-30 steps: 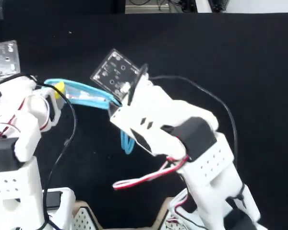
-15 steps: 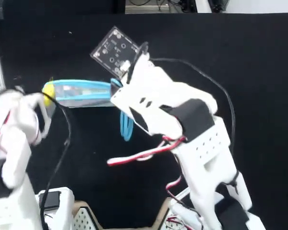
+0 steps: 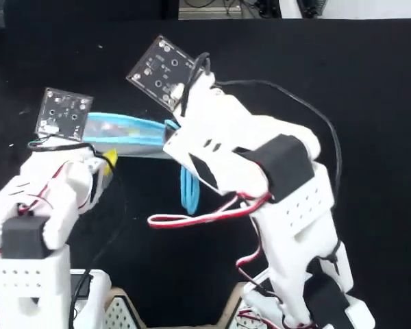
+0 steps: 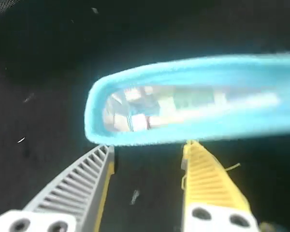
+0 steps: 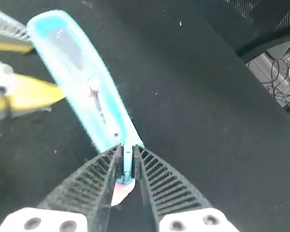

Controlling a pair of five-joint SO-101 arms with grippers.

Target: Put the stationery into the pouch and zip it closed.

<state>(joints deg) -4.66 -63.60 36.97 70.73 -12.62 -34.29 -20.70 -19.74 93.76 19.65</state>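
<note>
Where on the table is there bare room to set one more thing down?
Bare: the table right of the right arm, and the far strip behind the pouch. Crowded: around the pouch, between the left gripper and right gripper.

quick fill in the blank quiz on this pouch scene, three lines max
1. The right gripper is shut on one end of the ____ pouch.
2. The left gripper, at the pouch's other end, is ____.
3. One finger of the left gripper is grey, the other is ____.
Missing words: blue; open; yellow
</note>
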